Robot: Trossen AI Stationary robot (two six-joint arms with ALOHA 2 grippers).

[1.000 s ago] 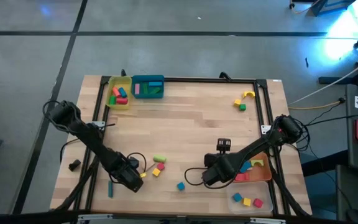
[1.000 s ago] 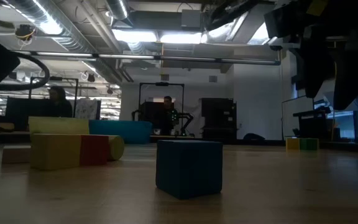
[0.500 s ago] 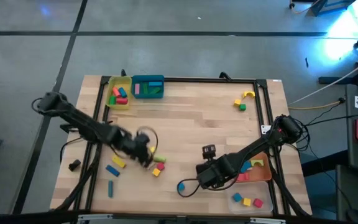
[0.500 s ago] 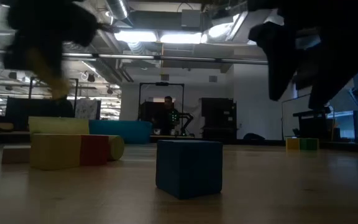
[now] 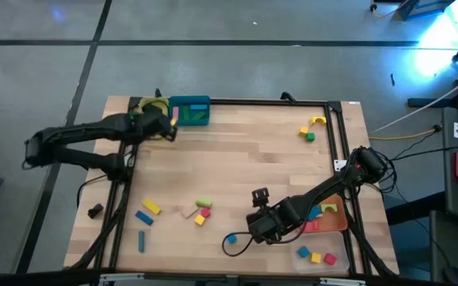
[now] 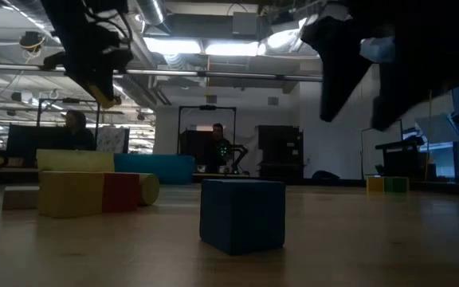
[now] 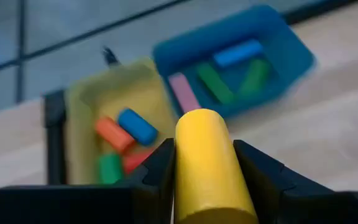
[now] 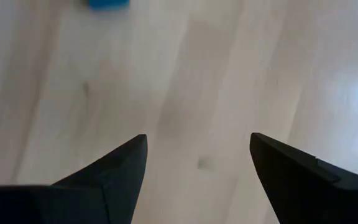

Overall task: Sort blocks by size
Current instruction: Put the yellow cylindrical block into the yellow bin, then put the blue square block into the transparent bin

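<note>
1. Your left gripper point(image 7: 204, 186) is clamped on a yellow wooden cylinder block point(image 7: 211, 168), held up off the table at the far-left corner, by the trays.
2. Key relation: the yellow plastic tray point(image 7: 120, 102) lies just ahead of the jaws in the left wrist view, w/ the teal plastic tray point(image 7: 278, 50) beside it. The cylinder's long axis runs fwd along the fingers, pointing at the near-left end of the teal tray.
3. The yellow tray already holds short rounded pieces (orange, blue, green, red); the teal one holds longer bars. So the yellow tray looks like the match, in my judgement.
4. Your right gripper point(image 8: 197, 162) has its jaws spread wide w/ nothing between them, low over the near-right part of the wooden table point(image 5: 245, 151).
5. A small blue cube point(image 5: 230, 238) sits just left of that gripper, ahead of the fingers in its wrist view. The right arm is clearly nearer to it.
6. More loose blocks lie near-left & far-right; sorting is partway done.
</note>
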